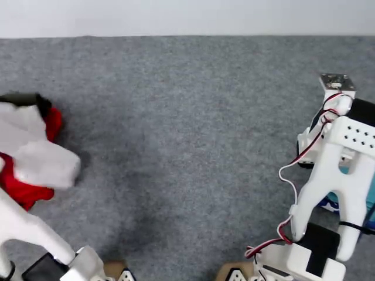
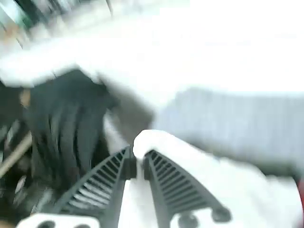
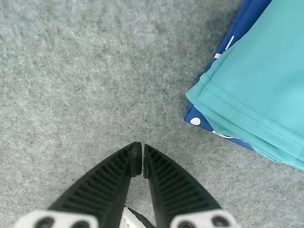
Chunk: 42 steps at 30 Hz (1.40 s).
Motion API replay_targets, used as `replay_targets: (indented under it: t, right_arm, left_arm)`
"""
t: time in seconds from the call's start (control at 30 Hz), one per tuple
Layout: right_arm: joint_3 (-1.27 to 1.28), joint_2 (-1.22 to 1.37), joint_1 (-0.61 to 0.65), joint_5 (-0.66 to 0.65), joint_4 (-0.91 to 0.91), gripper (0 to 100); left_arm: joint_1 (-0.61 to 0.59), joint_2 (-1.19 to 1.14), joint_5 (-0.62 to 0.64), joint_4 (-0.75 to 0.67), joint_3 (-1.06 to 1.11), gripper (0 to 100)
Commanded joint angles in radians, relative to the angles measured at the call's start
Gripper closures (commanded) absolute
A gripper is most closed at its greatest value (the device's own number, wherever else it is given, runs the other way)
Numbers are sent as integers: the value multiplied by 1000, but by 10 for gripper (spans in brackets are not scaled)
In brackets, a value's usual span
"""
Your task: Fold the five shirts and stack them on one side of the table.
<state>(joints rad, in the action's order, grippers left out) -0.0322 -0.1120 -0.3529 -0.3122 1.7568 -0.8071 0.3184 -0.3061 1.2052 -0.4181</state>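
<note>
While left pincer (image 2: 137, 164) tight on white shirt (image 1: 44, 161), teal shirt (image 3: 256, 80) atop blue shirt (image 3: 251, 12).

High view: fixed overhead, looking down on the table (image 1: 193, 129). Right wrist view: close behind the right end effector (image 3: 142, 153), facing down at the table and teal shirt (image 3: 256, 80) (shared with the high view). Left wrist view: behind the left end effector (image 2: 137, 159), very near the white shirt (image 2: 199, 166).

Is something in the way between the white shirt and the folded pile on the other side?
Nothing lies on the grey mat between the white shirt and the folded pile. But the right arm stands right over that pile, with the right gripper shut beside it.
</note>
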Motion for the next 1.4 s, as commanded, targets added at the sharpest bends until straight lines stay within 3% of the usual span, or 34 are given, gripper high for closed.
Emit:
replay_targets:
  t: [0.0, 0.3, 0.53, 0.67, 0.83, 1.07, 1.23, 1.37]
  right_arm:
    - [-5, -53, 8, 11, 42, 990]
    - [-5, -53, 5, 9, 42, 990]
    - [-5, -53, 5, 9, 42, 990]
    - [-5, -53, 5, 8, 42, 990]
    - [-5, -50, 8, 8, 42, 990]
    - [-5, -44, 54, 8, 41, 990]
    - [-5, -41, 245, 8, 39, 990]
    - [-6, 13, 469, 8, 38, 990]
  left_arm:
    - [118, 41, 94, -120, -147, 995]
    - [582, 41, 101, -183, -232, 995]
    - [928, 21, 101, -58, -176, 995]
    - [1023, -18, 106, 29, -48, 995]
    - [1020, -106, 106, 58, 200, 995]
    - [758, -272, 104, -5, 410, 995]
    - [545, -394, 74, -51, 417, 995]
    - [462, -434, -26, -55, 417, 990]
